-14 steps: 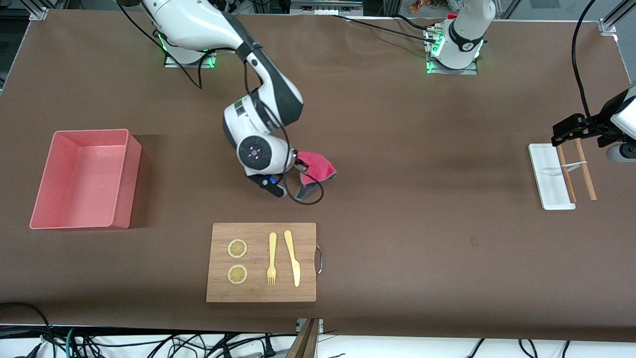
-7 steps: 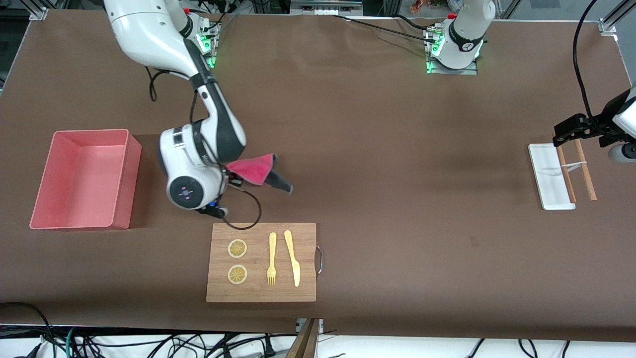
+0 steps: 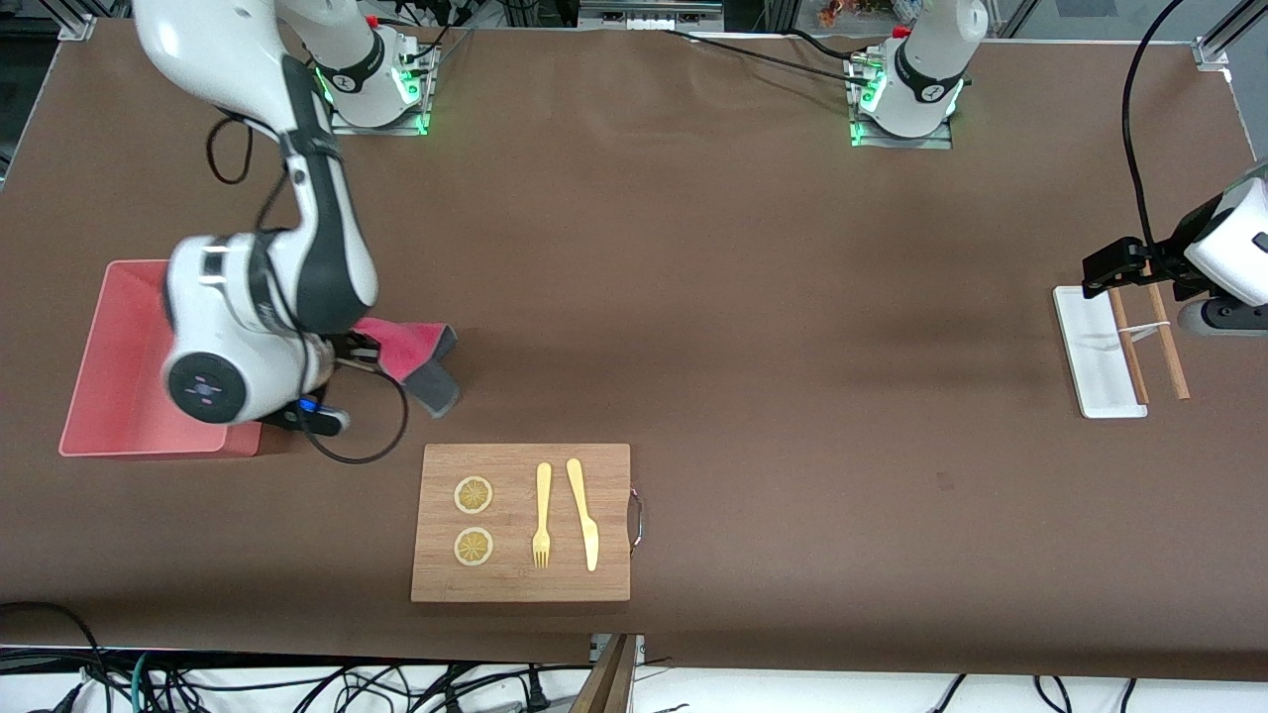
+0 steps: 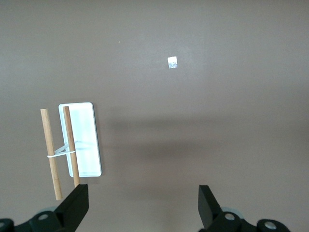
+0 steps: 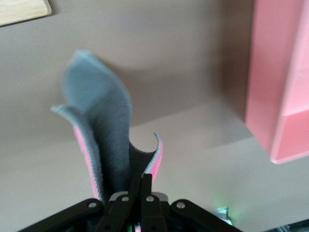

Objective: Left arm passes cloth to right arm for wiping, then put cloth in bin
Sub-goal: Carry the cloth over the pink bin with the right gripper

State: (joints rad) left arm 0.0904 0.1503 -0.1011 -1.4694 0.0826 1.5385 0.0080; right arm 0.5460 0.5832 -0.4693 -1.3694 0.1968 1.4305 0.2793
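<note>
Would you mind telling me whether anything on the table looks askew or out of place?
Only the two wooden sticks tied with a white band: they lie partly on the small white tray, overhanging its edge. Nothing else stands out.

The cloth [image 5: 104,130] is pinched at one edge by the right gripper [image 5: 140,191], whose fingers are pressed together. Its grey face is shown, with pink along the edges, hanging above the brown bench [image 5: 183,72]. At three o'clock the bin [image 5: 280,82] is seen; at eleven o'clock, a wooden board corner [image 5: 21,9].
</note>
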